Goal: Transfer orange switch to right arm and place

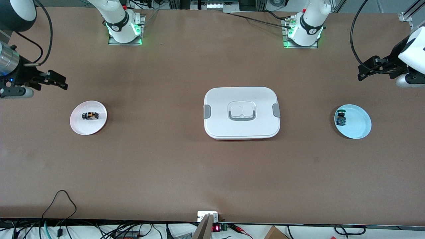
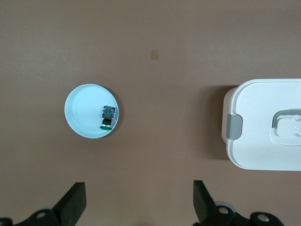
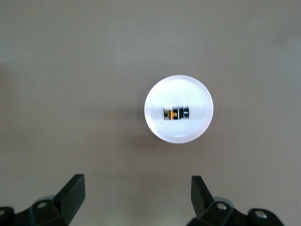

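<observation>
Both pairs of fingers stand wide apart and hold nothing: the right gripper (image 1: 61,83) hangs over bare table at the right arm's end, near the pink plate (image 1: 77,127), and the left gripper (image 1: 365,71) hangs likewise near the blue plate (image 1: 360,127). The orange switch (image 1: 90,115) lies on its side in the middle of the pink plate. It looks tiny, light, rigid and rounded, likely to roll or squirt out, so pinching squarely across its black barrel seems safest.

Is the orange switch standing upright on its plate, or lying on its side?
Lying on its side. The orange switch lies lengthwise on the pink plate, its bands side by side.
</observation>
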Tool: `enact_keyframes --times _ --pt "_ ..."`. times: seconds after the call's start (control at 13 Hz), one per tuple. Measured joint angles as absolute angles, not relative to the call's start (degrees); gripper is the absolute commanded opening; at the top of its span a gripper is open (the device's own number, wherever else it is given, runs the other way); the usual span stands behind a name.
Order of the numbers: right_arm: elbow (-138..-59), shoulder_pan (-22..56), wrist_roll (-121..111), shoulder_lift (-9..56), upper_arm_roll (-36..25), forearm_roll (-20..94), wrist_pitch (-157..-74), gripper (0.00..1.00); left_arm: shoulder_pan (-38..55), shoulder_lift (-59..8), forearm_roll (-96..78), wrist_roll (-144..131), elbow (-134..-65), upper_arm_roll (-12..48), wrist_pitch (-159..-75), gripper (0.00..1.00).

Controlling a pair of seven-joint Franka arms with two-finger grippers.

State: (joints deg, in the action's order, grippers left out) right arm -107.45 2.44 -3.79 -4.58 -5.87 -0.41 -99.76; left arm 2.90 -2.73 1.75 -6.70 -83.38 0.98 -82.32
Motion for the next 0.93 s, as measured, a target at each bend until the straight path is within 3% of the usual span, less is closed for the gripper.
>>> enact_keyframes --times 0.39,0.93 --pt "-104.5 2.0 -3.8 -6.0 -5.4 -0.1 -97.2 1.00 2.8 -2.7 1.7 -6.7 -83.4 0.9 -82.3 1.00" --pt "-90.9 5.8 -1.3 5.0 -5.2 -0.5 -92.3 1.00 0.8 -3.0 -1.6 -6.7 -83.4 0.8 -82.3 1.00"
